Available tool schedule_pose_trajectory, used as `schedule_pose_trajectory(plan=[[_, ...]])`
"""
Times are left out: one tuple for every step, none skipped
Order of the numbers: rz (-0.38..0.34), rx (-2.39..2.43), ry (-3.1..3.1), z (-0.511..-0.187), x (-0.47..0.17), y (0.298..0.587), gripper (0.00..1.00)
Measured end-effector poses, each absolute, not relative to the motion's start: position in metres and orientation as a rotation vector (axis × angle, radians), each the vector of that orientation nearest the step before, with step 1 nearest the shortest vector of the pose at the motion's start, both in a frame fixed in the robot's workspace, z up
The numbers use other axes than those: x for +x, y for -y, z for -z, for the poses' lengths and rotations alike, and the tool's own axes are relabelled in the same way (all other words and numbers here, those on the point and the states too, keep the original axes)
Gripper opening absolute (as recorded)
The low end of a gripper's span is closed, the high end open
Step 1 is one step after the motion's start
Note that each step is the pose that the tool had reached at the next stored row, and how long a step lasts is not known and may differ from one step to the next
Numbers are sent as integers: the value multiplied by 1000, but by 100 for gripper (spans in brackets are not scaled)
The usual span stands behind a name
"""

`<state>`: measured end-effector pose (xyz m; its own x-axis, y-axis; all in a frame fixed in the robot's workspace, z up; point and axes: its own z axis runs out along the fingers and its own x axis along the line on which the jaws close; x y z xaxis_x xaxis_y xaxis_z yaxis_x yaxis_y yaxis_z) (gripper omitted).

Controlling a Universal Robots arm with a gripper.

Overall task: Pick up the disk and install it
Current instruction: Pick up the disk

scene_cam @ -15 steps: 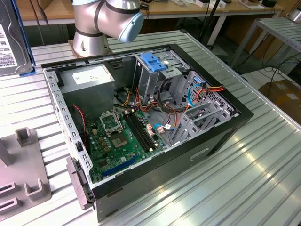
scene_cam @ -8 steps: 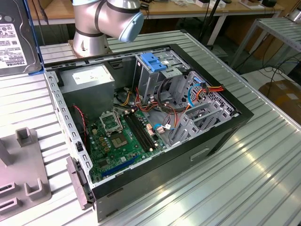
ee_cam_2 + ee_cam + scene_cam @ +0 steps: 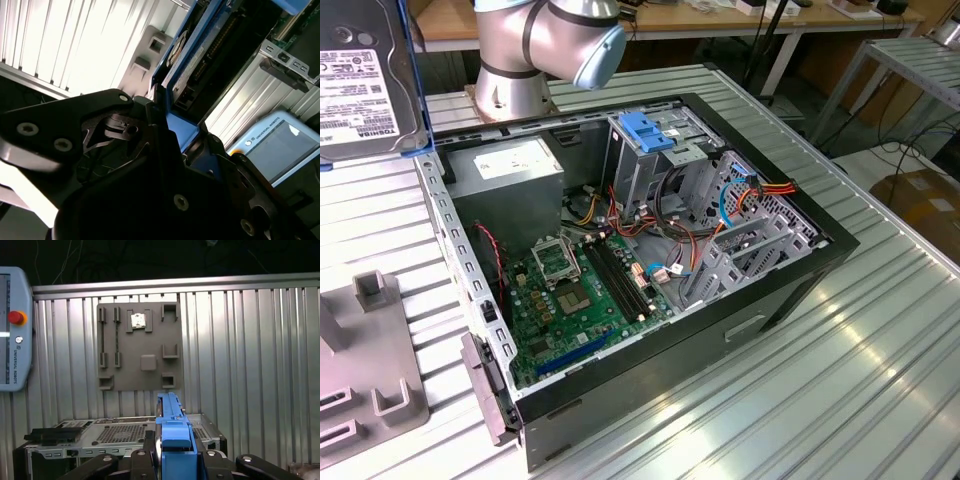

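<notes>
The disk (image 3: 358,72) hangs in the air at the exterior view's upper left, well above the table, its white label facing the camera and a blue rail along its edge. In the second wrist view my gripper (image 3: 176,131) is shut on the disk (image 3: 212,47), with the black fingers clamping its blue end tab. The first wrist view looks along the disk (image 3: 172,432) edge-on, the gripper (image 3: 173,452) closed on either side of the blue rail. The computer case (image 3: 120,435) lies below it.
The open computer case (image 3: 805,265) lies on the ribbed metal table, with a motherboard (image 3: 575,290), a grey power supply (image 3: 508,168) and a drive cage topped by a blue bracket (image 3: 648,130). A grey fixture plate (image 3: 140,347) and a teach pendant (image 3: 14,330) lie beside it.
</notes>
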<state>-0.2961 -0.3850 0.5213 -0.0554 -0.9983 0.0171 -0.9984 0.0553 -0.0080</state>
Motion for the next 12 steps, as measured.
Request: schedule_pose_trajectory(plan=[[-28,2154,2277,-521,-295,385,37],[-28,2154,2277,-521,-293,385,37],[-28,2154,2277,-521,-291,385,37],[-28,2154,2277,-521,-288,385,37],[-28,2154,2277,-521,-286,386,37],[-28,2154,2277,-521,-283,386,37],[-28,2154,2277,-521,-281,386,37],[-28,2154,2277,-521,-279,386,37],[-28,2154,2277,-521,-276,386,37],[-28,2154,2277,-521,-274,386,37],[-28,2154,2277,-521,-272,386,37],[-28,2154,2277,-521,-270,386,37]])
